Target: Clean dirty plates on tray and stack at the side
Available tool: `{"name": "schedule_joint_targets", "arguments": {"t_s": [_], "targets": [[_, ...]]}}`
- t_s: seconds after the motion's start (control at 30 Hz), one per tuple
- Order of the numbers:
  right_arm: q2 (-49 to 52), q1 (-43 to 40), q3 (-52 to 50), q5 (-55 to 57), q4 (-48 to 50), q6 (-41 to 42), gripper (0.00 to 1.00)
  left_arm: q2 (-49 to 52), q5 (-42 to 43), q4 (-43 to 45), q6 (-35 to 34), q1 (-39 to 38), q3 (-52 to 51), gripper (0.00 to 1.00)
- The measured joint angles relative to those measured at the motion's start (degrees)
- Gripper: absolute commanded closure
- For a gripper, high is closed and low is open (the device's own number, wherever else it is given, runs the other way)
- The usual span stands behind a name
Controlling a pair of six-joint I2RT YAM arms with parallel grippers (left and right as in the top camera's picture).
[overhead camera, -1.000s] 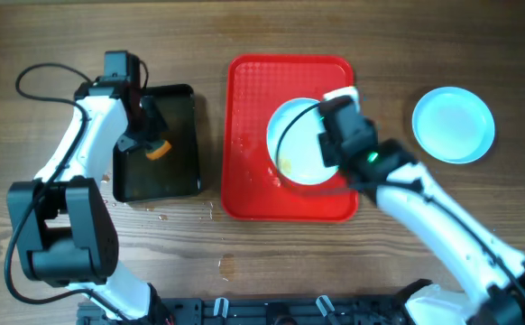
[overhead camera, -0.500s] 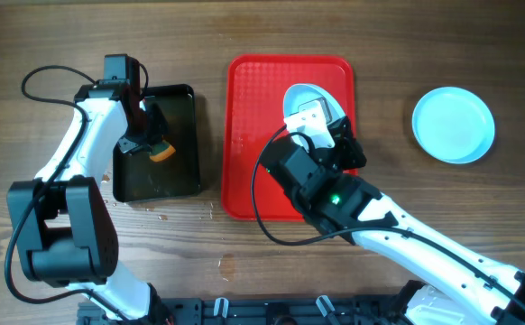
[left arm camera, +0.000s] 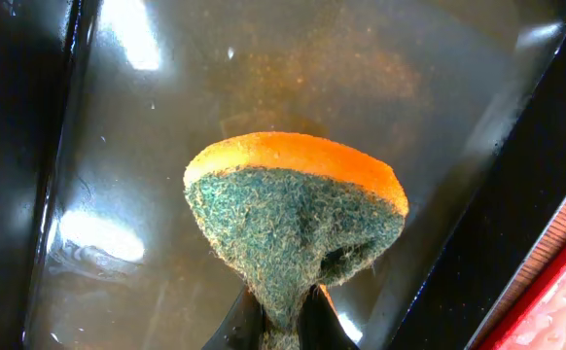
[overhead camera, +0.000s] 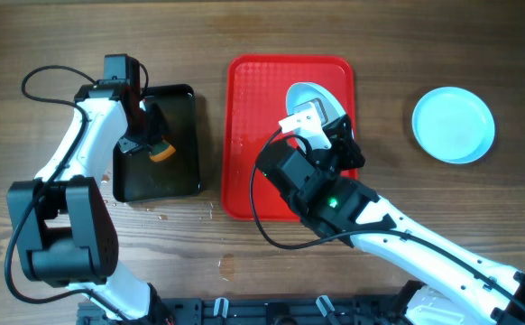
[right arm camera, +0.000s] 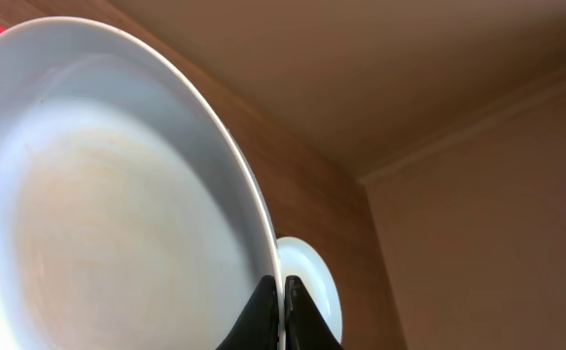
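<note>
My right gripper is shut on the rim of a pale plate, holding it steeply tilted above the red tray. From overhead only the plate's upper edge shows past the right gripper and wrist. Its face looks pale, with a faint smear. A second plate lies flat on the table to the right, also seen behind the held one as a second plate. My left gripper is shut on an orange and green sponge over the black tray.
The black tray holds a shallow film of liquid. A few water drops lie on the wood below it and on the red tray's left part. My right arm crosses the table's lower right.
My right arm has swung round and raised the plate from flat on the red tray to steeply tilted; since half a second ago it has barely shifted. The left arm and sponge are still.
</note>
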Motion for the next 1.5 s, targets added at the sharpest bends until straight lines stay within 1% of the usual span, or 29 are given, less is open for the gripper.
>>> {"name": "schedule_joint_targets", "arguments": {"t_s": [0.1, 0.23, 0.3, 0.4, 0.47, 0.57, 0.63, 0.67, 0.73, 0.77, 0.87, 0.93, 1.0, 1.07, 1.1, 1.13, 1.17, 1.2, 1.23, 1.3, 1.37, 1.43, 1.5], "targets": [[0.0, -0.02, 0.0, -0.87, 0.04, 1.31, 0.96, 0.0, 0.63, 0.0, 0.02, 0.0, 0.0, 0.95], [-0.28, -1.31, 0.0, -8.74, -1.64, 5.97, 0.96, 0.0, 1.46, 0.0, 0.17, 0.0, 0.0, 0.95], [-1.03, -4.15, 0.0, -15.76, -2.99, 9.99, 0.96, 0.0, 1.95, -0.02, 0.79, 0.0, 0.0, 0.96], [-2.95, -10.67, 0.0, -25.92, -4.07, 14.49, 0.96, 0.0, 2.56, 0.0, 2.69, -0.13, 0.0, 0.96], [-4.46, -16.76, 0.0, -33.51, -4.42, 16.92, 0.95, 0.0, 2.71, 0.0, 3.74, -0.39, 0.0, 0.94], [-5.79, -28.81, 0.02, -45.48, -6.23, 20.44, 0.96, 0.0, 2.95, 0.02, 4.9, -1.01, 0.0, 0.93], [-5.81, -39.01, 0.0, -53.75, -8.17, 22.62, 0.96, 0.0, 2.99, 0.02, 5.33, -1.64, 0.0, 0.88], [-5.77, -42.21, 0.0, -56.0, -8.72, 23.12, 0.96, 0.0, 2.99, 0.02, 5.51, -1.84, 0.0, 0.84], [-5.68, -50.77, 0.0, -62.49, -9.09, 24.17, 0.96, 0.0, 3.04, 0.0, 5.95, -2.38, 0.0, 0.81], [-5.35, -55.36, 0.0, -65.26, -9.07, 24.59, 0.96, 0.0, 3.19, 0.07, 5.9, -2.62, 0.0, 0.76], [-3.3, -66.53, 0.0, -70.53, -8.9, 25.38, 0.96, 0.0, 3.39, 0.07, 6.21, -3.26, 0.0, 0.71], [-1.09, -72.22, 0.0, -71.97, -8.61, 25.59, 0.96, 0.0, 3.41, 0.04, 6.4, -3.5, 0.0, 0.68], [1.75, -77.09, 0.0, -72.78, -7.02, 25.77, 0.96, 0.0, 3.41, 0.04, 6.43, -3.56, 0.0, 0.68], [3.39, -79.28, 0.0, -73.09, -5.86, 25.79, 0.96, 0.0, 3.41, 0.04, 6.4, -3.56, 0.0, 0.68], [6.51, -82.42, 0.0, -73.4, -3.76, 25.83, 0.96, 0.0, 3.39, 0.04, 6.4, -3.56, 0.0, 0.68], [7.69, -83.27, 0.0, -73.72, -2.67, 25.97, 0.96, 0.0, 3.39, 0.07, 6.4, -3.56, 0.0, 0.68], [9.18, -83.89, 0.0, -74.01, -1.42, 25.99, 0.89, 0.0, 3.41, 0.02, 6.4, -3.56, 0.0, 0.69], [10.54, -84.13, 0.0, -74.23, -0.37, 26.01, 0.65, 0.0, 3.39, 0.09, 6.4, -3.56, 0.0, 0.7], [11.5, -84.15, 0.0, -74.49, 0.5, 26.01, 0.55, 0.0, 3.41, 0.02, 6.4, -3.56, 0.0, 0.71], [13.11, -84.15, 0.0, -75.56, 2.34, 26.38, 0.53, 0.0, 3.41, -0.13, 6.4, -3.56, 0.0, 0.75], [13.49, -84.15, 0.0, -78.36, 3.23, 25.07, 0.5, -0.13, 3.41, -0.9, 6.43, -3.56, 0.0, 0.75], [13.25, -84.15, 0.07, -82.44, 3.63, 23.76, 0.48, -0.98, 3.41, -1.33, 6.4, -3.56, -0.11, 0.71], [12.0, -83.78, 0.11, -87.8, 3.34, 21.97, 0.46, -3.13, 3.63, -1.55, 6.38, -3.56, -0.31, 0.69]]}}
